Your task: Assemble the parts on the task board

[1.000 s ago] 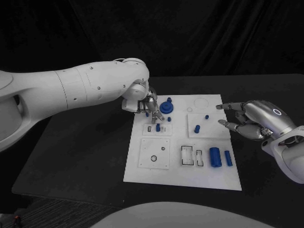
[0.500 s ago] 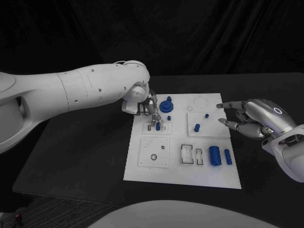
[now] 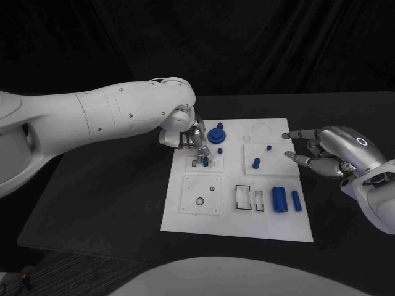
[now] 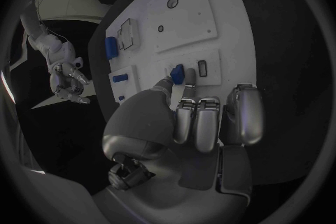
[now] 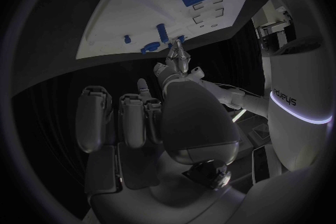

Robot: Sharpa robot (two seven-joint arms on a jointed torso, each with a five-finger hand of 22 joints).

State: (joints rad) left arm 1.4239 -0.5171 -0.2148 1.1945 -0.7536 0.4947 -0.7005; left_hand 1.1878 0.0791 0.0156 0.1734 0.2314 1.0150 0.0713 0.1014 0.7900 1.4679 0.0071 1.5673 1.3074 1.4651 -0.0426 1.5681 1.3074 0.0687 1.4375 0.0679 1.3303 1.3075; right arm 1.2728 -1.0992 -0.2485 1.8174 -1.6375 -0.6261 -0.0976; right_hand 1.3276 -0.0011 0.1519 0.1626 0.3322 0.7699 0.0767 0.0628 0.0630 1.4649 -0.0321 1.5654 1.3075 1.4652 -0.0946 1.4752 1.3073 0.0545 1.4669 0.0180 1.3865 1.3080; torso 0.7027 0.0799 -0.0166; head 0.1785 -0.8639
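The white task board (image 3: 237, 216) lies mid-table. My left hand (image 3: 192, 137) reaches over the board's far left corner and pinches a small blue peg (image 3: 205, 163) (image 4: 178, 73) between thumb and a fingertip. The peg stands upright on a small oblong plate, beside a dark slot (image 4: 202, 67). A round blue knob (image 3: 217, 134) stands just right of the hand. Two more short pegs (image 3: 256, 163) (image 3: 269, 148) stand in the far right plate. Two blue cylinders (image 3: 278, 201) (image 3: 296, 201) lie at the near right. My right hand (image 3: 329, 153) hovers at the board's right edge, fingers apart, holding nothing.
The near left plate (image 3: 201, 196) has a ring hole and a small hole. Rectangular slots (image 3: 243, 199) sit beside the cylinders. A faint round recess (image 3: 261, 130) marks the far right corner. Bare black table (image 3: 108, 197) surrounds the board.
My left hand's fingertips have shifted a little at the blue peg. The right hand has barely moved.
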